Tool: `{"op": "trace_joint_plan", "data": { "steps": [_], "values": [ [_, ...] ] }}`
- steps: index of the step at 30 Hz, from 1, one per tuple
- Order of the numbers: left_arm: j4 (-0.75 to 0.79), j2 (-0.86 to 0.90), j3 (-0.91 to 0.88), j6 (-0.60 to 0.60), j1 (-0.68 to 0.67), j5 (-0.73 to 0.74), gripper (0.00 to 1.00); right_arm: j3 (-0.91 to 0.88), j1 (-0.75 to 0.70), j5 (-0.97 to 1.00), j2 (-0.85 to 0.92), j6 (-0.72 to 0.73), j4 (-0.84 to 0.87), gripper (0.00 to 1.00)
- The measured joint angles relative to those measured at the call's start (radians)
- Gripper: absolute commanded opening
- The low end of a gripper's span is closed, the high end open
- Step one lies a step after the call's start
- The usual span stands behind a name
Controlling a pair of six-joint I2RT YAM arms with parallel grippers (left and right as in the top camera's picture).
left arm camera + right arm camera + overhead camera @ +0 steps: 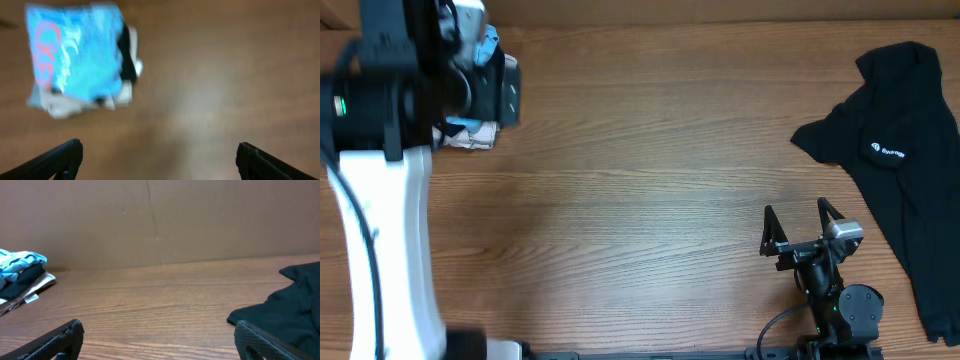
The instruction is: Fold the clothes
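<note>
From my seat at the controls: the light blue T-shirt with red-pink print and white lettering [75, 50] is folded. It sits on top of a small folded pile [85, 102] that has a dark layer and a pale beige layer under it, at the far left corner of the brown wood-grain table [650, 150]. The left gripper [159, 148] hangs above bare wood just beside that pile. Its jaws are spread wide with nothing between them. The left wrist view is pretty blurry, so I can't read the lettering.

Over on the right, the black cloth garment with a small white logo [900, 130] lies crumpled and unfolded along the right edge. The right gripper [796, 208] is low at the near edge, close to the garment's left side but not touching it. Its jaws are also fully apart and empty.
</note>
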Motion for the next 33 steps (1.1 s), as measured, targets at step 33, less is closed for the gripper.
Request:
{"op": "trace_joint_plan", "data": {
  "steps": [33],
  "values": [
    [1.528, -1.373, -1.942, -0.024, 0.035, 0.193, 1.0, 0.0, 0.005, 0.0, -0.001, 0.0, 0.0, 1.0]
  ]
}}
